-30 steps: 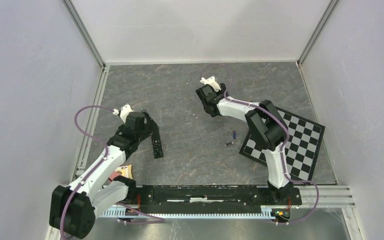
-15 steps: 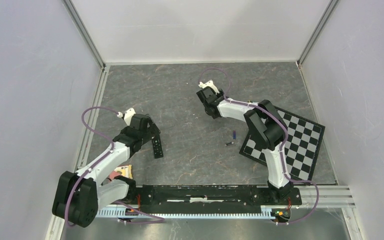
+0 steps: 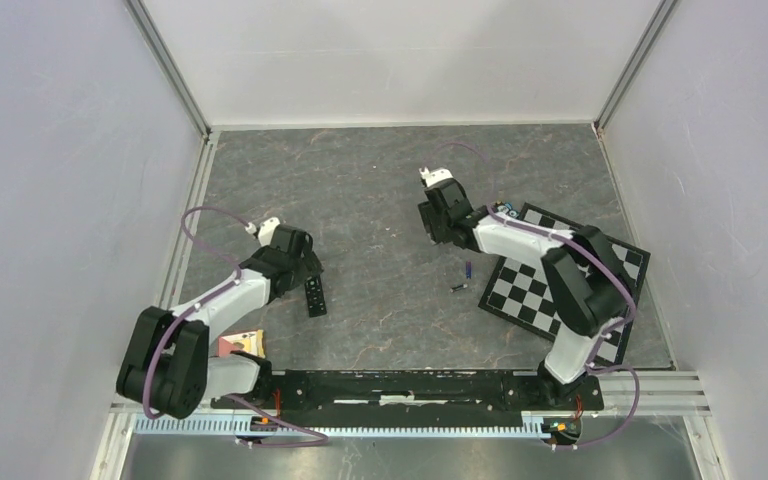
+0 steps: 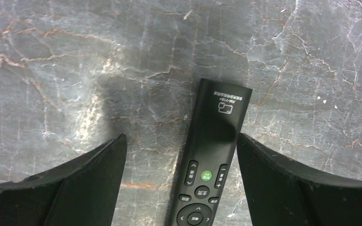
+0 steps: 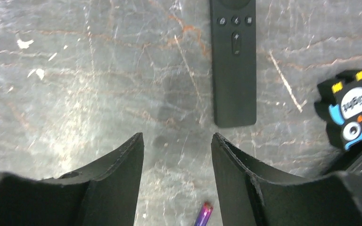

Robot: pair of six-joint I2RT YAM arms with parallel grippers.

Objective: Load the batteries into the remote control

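A black remote [image 4: 212,155] with a green button lies face up between the open fingers of my left gripper [image 4: 181,136], a little right of centre. In the top view this remote [image 3: 315,297] lies just near of the left gripper [image 3: 305,270]. My right gripper [image 5: 177,135] is open and empty above the table. A second black remote [image 5: 233,61] lies beyond its fingertips. A blue battery [image 5: 202,215] lies below, by the right finger. The top view shows the right gripper [image 3: 443,232], the blue battery [image 3: 468,270] and a dark battery [image 3: 457,288]. No orange battery shows.
A black-and-white checkerboard [image 3: 600,275] lies at the right. A small owl-shaped figure [image 5: 353,110] sits by its far corner, right of the second remote. A small orange-and-pink item [image 3: 243,343] lies by the left arm's base. Walls enclose the table.
My right gripper has moved nearer, towards the batteries. My left gripper has drawn back slightly and lowered over the green-button remote. The batteries and that remote have not moved.
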